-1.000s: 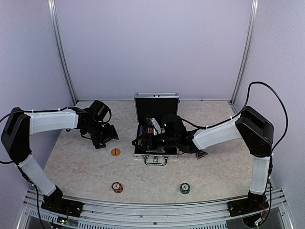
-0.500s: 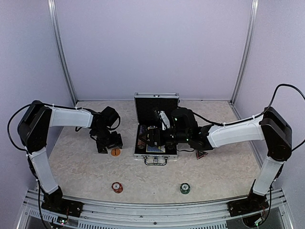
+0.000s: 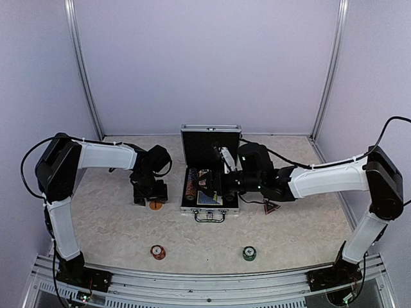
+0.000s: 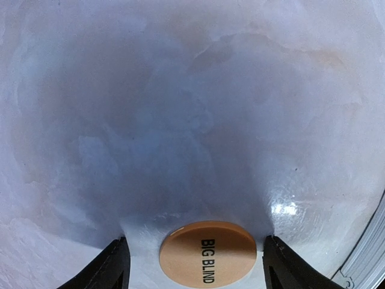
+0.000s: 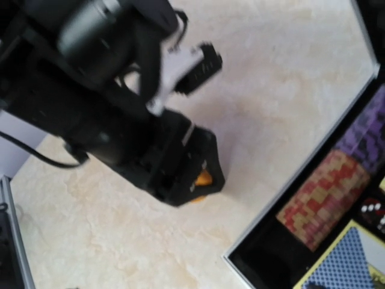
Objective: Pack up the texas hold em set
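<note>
On the worktop point(image 3: 109, 221) just left of the open case point(image 3: 202, 141), the orange disc point(image 4: 207, 253) lies flat between the wide left jaws; so thin, it could skid from their pinch; the right jaws hang wide over the case

Robotics lab test cell, plain lavender walls point(image 3: 205, 64) framed by aluminium posts point(image 3: 82, 70), marble-patterned worktop point(image 3: 109, 224), white-sleeved left arm point(image 3: 106, 155) and right arm point(image 3: 327, 178) bolted side by side to a metal rail point(image 3: 205, 282) at the near edge
</note>
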